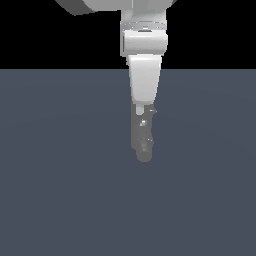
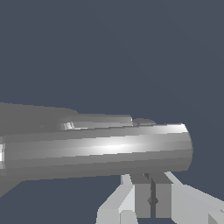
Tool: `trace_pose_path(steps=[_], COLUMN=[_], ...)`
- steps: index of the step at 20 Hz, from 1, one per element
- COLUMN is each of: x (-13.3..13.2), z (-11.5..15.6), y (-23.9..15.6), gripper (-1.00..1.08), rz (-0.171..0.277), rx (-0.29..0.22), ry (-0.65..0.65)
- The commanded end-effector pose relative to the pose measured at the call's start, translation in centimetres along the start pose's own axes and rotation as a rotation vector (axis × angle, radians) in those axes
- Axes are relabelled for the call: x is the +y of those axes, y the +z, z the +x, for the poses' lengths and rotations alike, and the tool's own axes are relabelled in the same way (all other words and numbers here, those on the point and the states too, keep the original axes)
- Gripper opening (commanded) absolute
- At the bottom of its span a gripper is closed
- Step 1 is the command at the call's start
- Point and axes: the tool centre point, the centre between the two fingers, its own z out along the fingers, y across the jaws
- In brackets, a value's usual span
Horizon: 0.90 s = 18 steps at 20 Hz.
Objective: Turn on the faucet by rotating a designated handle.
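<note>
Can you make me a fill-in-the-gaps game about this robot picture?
1. In the exterior view, the white arm comes down from the ____ of the picture.
2. The faucet is dark ____ in colour.
3. The faucet stands on a flat blue-grey ____.
4. In the wrist view, the pincer sits close to a shiny ____-shaped body.

Missing words: top; grey; floor; cylinder

Simulated scene — flat slate-grey floor [image 1: 50, 200], black void behind.

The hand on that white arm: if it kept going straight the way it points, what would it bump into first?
Most likely the faucet. In the wrist view its grey cylindrical body lies right across the front of the hand, very close. The exterior view also shows the arm coming down right over it. Whether they already touch, I cannot tell.
</note>
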Motion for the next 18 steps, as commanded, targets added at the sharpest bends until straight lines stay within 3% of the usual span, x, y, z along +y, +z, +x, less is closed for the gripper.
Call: trace_pose_path(steps=[1,9,10,11,18], x=[0.0,0.1,0.1,-0.2,-2.0], z=[2.4,7.2,7.2,5.3,7.6], y=[0.0,0.0,0.0,0.0,0.0], gripper=[-1.00,-1.00,-1.00,-1.00,-1.00], rz=[0.000,-0.001,-0.001,0.000,0.000], rx=[0.000,0.001,0.001,0.000,0.001], ry=[0.019,0.022,0.022,-0.008,0.000])
